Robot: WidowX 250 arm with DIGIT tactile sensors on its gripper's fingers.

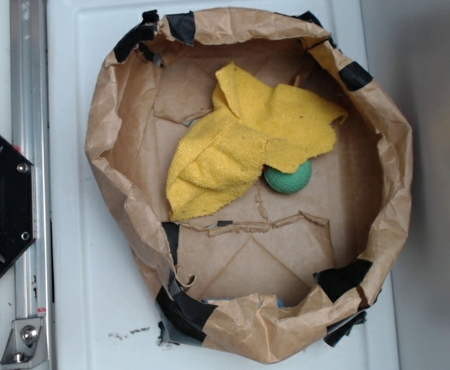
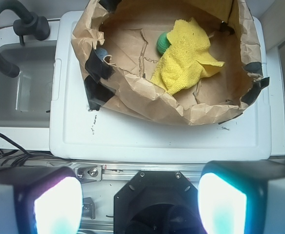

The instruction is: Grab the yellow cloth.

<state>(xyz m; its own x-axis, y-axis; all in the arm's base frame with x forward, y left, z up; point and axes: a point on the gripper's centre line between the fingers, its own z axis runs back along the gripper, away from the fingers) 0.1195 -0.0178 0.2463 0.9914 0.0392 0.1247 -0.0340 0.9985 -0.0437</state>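
Note:
The yellow cloth (image 1: 244, 142) lies crumpled inside a brown paper basin (image 1: 102, 131), toward its back and middle; in the wrist view the yellow cloth (image 2: 186, 56) sits far ahead, well above the fingers. A small green ball (image 1: 289, 177) touches the cloth's right lower edge, partly tucked under it, and shows as the green ball (image 2: 163, 41) at the cloth's left in the wrist view. My gripper (image 2: 141, 204) hangs high over the robot's black base, far short of the basin, open, with nothing between its two glowing pads (image 2: 59, 207). The exterior view does not show the gripper.
The paper basin has black tape patches (image 1: 183, 308) on its rim and stands on a white board (image 1: 86, 293). A metal rail (image 1: 28, 154) and the black robot base (image 1: 1, 204) lie left of it. A grey sink (image 2: 18, 92) with a dark grey tap sits at the wrist view's left.

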